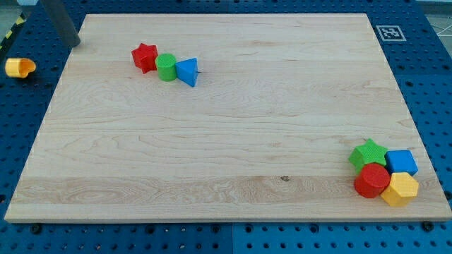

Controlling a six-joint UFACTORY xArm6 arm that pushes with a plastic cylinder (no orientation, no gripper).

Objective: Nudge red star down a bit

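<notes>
The rod enters at the view's top left, cut off by the frame; the tip (75,44) rests at the wooden board's (226,113) top-left corner, left of the red star (144,57) and apart from it, holding nothing. Seven blocks sit on the board. Three form a row: red star, green cylinder (166,67), blue triangle (188,72). Four cluster bottom right: green star (369,154), blue cube (401,162), red cylinder (371,180), yellow hexagon (400,188). An orange-yellow piece (20,68), shape unclear, lies off the board.

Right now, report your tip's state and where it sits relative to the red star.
My tip: no gripper, holding nothing, touching no block. It rests at the board's top-left corner, to the view's left of and slightly above the red star.
</notes>
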